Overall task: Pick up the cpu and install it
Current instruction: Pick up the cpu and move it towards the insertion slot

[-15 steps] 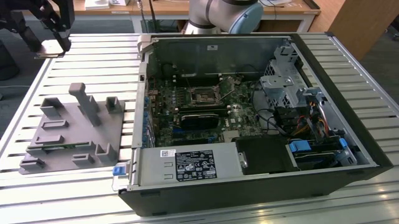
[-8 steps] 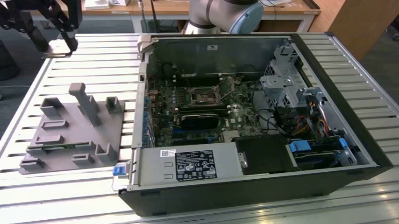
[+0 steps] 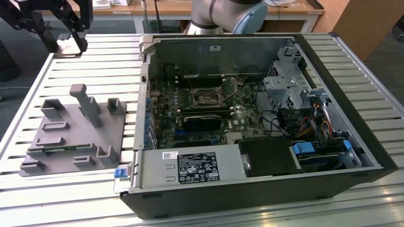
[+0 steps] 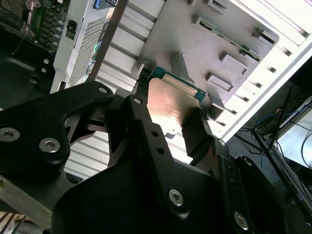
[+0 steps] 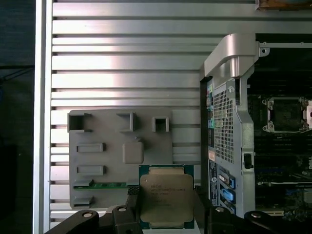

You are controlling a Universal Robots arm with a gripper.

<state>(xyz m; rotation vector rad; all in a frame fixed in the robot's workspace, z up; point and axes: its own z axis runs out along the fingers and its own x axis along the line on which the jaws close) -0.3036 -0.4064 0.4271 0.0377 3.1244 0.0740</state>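
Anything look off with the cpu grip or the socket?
Nothing stands out. The cpu sits square in the gripper, clamped on two opposite edges, with no visible damage. The motherboard socket looks empty.

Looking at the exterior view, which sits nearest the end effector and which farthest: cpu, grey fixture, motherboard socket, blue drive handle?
1. cpu, gripped in the end effector.
2. grey fixture, at the exterior view's left.
3. motherboard socket, inside the computer case.
4. blue drive handle, at the case's right side.
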